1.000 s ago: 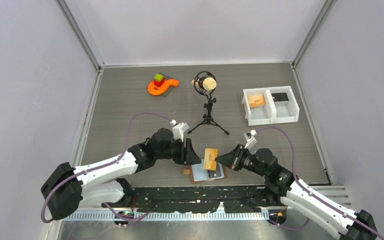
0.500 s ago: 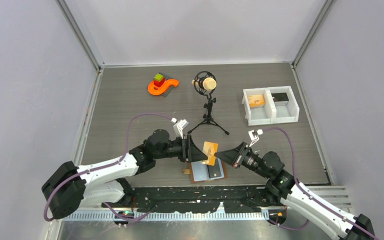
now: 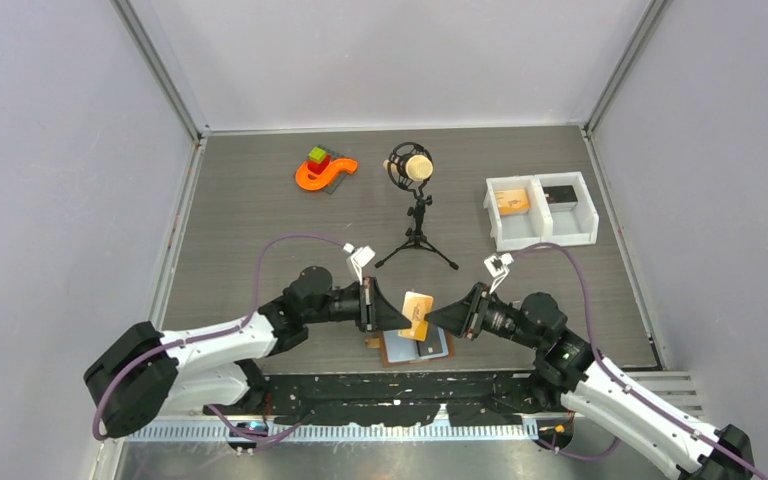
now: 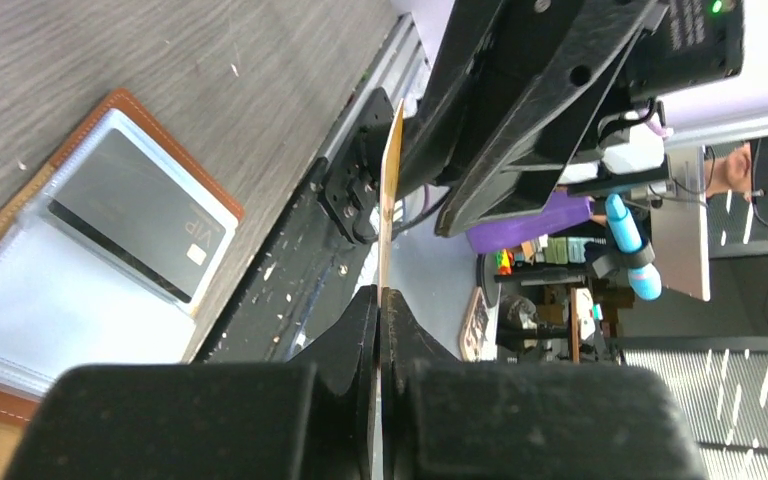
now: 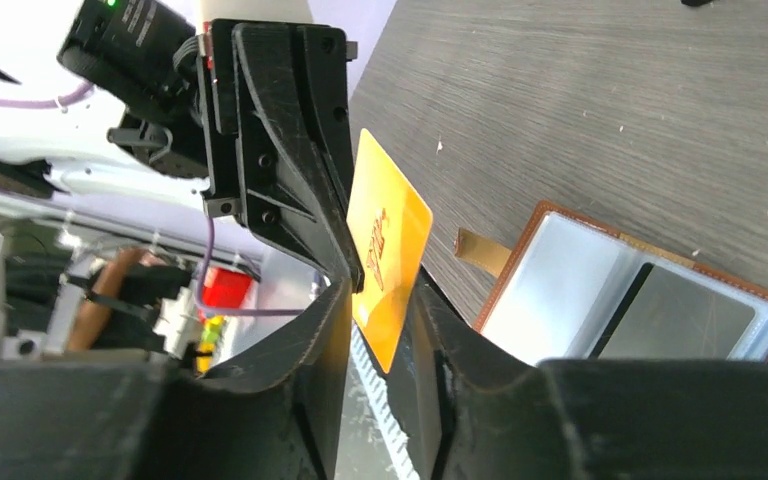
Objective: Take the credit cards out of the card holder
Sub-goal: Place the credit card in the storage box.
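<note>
An orange credit card hangs upright in the air between my two grippers, just above the open card holder. My left gripper is shut on the card's edge; the left wrist view shows the card edge-on, pinched in the jaws. My right gripper is open, its fingers on either side of the card with a gap on one side. The brown holder lies flat, pale blue-grey inside, with a dark card still in a sleeve.
A microphone on a small tripod stands behind the grippers. A white two-compartment bin sits at the right back and an orange curved toy with blocks at the left back. A black rail runs along the near edge.
The orange card still hangs between the grippers. The left gripper has closed on it, and the right one has opened around the card.
</note>
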Robot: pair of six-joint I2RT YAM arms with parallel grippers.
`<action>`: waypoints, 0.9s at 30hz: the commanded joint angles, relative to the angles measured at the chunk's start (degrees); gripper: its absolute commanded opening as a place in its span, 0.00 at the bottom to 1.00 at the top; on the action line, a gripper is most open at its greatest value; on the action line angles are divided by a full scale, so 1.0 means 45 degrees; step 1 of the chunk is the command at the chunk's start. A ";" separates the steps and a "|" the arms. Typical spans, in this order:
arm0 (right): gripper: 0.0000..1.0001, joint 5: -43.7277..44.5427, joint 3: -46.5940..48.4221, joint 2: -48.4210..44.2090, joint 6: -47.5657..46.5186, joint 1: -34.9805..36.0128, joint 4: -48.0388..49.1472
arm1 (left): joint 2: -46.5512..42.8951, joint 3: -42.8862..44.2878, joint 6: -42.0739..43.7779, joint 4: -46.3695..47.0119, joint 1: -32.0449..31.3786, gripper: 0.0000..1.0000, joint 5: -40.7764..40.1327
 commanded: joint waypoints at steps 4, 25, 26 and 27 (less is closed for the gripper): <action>0.43 -0.1179 0.2940 -0.0052 -0.4287 0.0014 -0.3403 | -0.1829 -0.0038 0.1986 -0.2544 -0.0009 0.00 0.0920; 0.45 -0.4553 0.5367 0.4756 -0.6682 0.0012 -0.3616 | -0.2793 0.0198 0.3286 -0.3994 -0.0009 0.00 0.2774; 0.45 -0.4641 0.5336 0.4922 -0.6640 0.0001 -0.3373 | -0.2800 0.0201 0.3275 -0.3989 -0.0009 0.00 0.2830; 0.46 -0.4730 0.5243 0.4995 -0.6525 0.0015 -0.3232 | -0.2811 0.0199 0.3267 -0.3957 -0.0009 0.00 0.2888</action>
